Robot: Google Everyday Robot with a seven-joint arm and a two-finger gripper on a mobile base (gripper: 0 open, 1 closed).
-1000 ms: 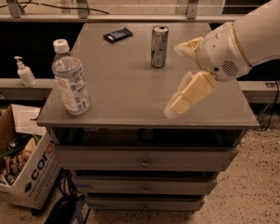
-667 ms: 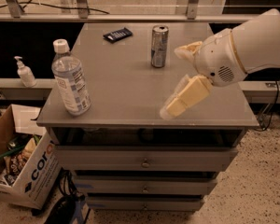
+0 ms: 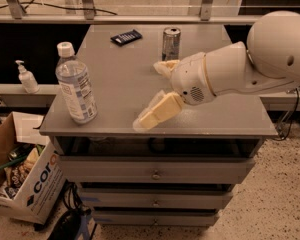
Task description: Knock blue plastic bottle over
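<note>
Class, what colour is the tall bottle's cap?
White cap, camera view; the open gripper hovers right of the blue plastic bottle.

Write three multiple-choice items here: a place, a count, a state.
1. The blue plastic bottle stands on the cabinet top at: A) front left corner B) back right corner C) centre
2. Drink cans on the top: A) none B) one C) three
3. The gripper is: A) shut on the bottle B) open, right of the bottle C) out of view
Answers: 1 A: it stands by the front left edge. 2 B: one silver can, at the back. 3 B: spread fingers, a gap to the bottle.
</note>
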